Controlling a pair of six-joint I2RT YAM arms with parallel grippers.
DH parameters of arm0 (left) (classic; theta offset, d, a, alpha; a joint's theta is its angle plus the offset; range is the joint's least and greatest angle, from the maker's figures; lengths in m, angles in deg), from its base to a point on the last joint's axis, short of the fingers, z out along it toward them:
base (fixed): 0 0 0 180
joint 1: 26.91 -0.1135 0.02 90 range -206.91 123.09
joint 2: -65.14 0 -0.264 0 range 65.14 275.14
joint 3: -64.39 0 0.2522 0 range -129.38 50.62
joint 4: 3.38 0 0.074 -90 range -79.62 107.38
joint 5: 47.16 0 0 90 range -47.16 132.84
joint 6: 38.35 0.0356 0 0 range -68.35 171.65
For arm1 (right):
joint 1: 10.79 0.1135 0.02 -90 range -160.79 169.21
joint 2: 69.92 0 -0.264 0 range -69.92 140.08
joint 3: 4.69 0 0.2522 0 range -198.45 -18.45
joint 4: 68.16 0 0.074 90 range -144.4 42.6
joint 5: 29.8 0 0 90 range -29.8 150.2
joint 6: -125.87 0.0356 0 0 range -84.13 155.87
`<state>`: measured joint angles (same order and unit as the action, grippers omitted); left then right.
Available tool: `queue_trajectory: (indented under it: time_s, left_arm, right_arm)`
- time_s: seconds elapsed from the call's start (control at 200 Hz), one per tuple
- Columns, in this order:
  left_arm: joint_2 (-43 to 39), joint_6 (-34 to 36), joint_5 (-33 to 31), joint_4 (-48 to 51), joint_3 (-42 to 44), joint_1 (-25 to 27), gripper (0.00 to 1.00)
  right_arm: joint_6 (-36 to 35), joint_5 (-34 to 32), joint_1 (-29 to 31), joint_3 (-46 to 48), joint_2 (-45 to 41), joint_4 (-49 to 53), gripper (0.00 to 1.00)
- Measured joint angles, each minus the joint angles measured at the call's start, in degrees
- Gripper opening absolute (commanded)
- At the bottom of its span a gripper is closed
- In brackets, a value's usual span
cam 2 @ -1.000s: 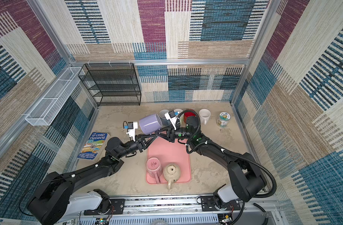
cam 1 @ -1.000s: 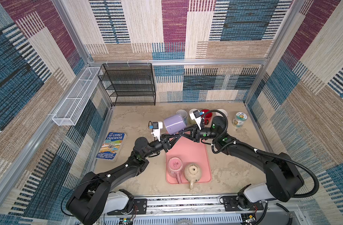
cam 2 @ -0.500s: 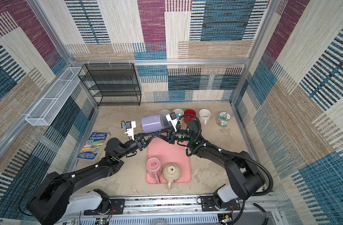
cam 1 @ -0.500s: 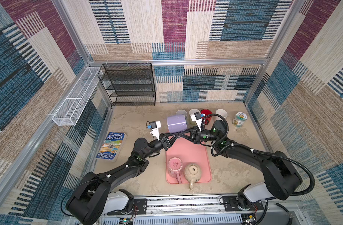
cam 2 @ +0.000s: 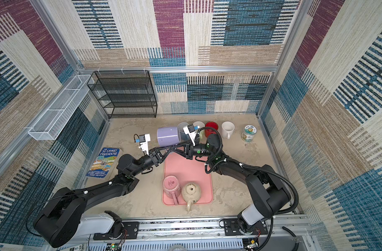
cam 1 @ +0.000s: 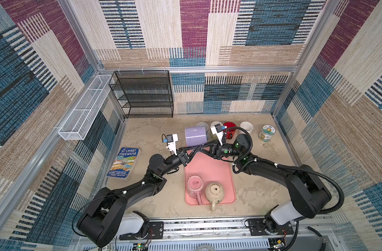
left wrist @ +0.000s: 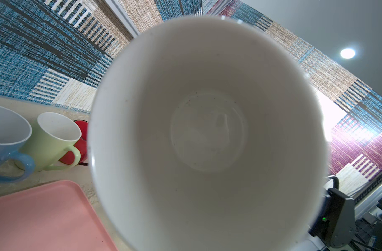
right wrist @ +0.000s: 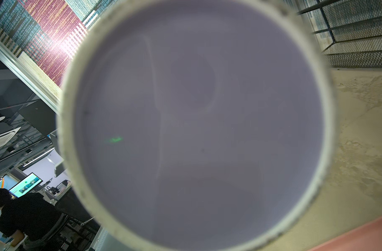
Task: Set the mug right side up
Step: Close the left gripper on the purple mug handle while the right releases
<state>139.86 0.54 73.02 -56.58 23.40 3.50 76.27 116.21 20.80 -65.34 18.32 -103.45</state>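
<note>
**Lavender mug (cam 1: 196, 136) held over the tray.** The mug hangs above the far end of the pink tray (cam 1: 207, 171), lying on its side. Its open mouth faces the left wrist camera and its base faces the right one. The left gripper (cam 1: 194, 151) and right gripper (cam 1: 204, 147) meet tip to tip under the mug, over the tray's far edge. The right pincer is drawn narrow. Since the mug hangs at its tips, it is judged to hold the mug from below — the contact itself is hidden. The left pincer is drawn narrow too, but whether it is touching the mug cannot be told. The task is judged about half done: the mug is neither inverted nor upright.

**Hazards.** A grip on a small part below the body could let the cylinder roll about the fingers and drop onto the tray. The two sets of fingers lie so close that one may strike the other during the turn. Just beyond the tray's far edge stands a row of upright cups — blue mug (cam 1: 202, 126), green mug (left wrist: 53, 139), red mug (cam 1: 229, 127), white cup (cam 1: 246, 128). A swing away from the tray would knock them.

**Room.** The tray's far half is bare; its near half carries an inverted pink mug (cam 1: 194, 187) and a beige mug (cam 1: 215, 191). Bare table lies between the tray and the book (cam 1: 124, 163), and on the tray's opposite side.
</note>
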Motion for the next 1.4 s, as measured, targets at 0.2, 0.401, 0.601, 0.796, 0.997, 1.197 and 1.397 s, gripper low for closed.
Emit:
queue_trajectory:
  time_s: [0.2, 0.401, 0.601, 0.796, 0.997, 1.197, 1.397]
  left_arm:
    - [-1.86, 0.59, -1.36, 1.55, 1.22, 0.00, 0.00]
    - [-2.56, 1.77, -3.39, 3.74, 3.08, -0.02, 0.00]
    - [-1.60, 1.81, -3.78, 2.89, 5.05, -0.44, 0.00]
    - [-0.35, 1.62, -4.50, -0.74, 5.68, -1.88, 0.00]
    - [1.22, 1.57, -4.37, -3.56, 5.70, -2.08, 0.00]
    - [1.40, 1.40, -4.74, -3.13, 5.70, -2.84, 0.00]
    - [-4.09, 3.98, -7.58, 10.01, 3.61, -3.30, 0.00]
  right_arm:
    - [-1.18, 1.11, 0.22, -1.27, 0.76, 2.12, 0.10]
    - [-3.10, 2.40, 0.11, -2.23, 2.54, 5.62, 0.20]
    - [-3.78, 3.48, -0.24, -2.29, 3.91, 8.33, 0.21]
    - [-4.50, 3.65, -0.98, -3.15, 4.37, 11.04, 0.30]
    - [-4.94, 4.11, -1.09, -4.11, 5.07, 12.52, 0.32]
    - [-6.14, 4.15, -1.20, -4.74, 5.64, 14.43, 0.38]
    - [-10.12, 0.33, -1.64, -5.66, 4.37, 21.51, 0.47]
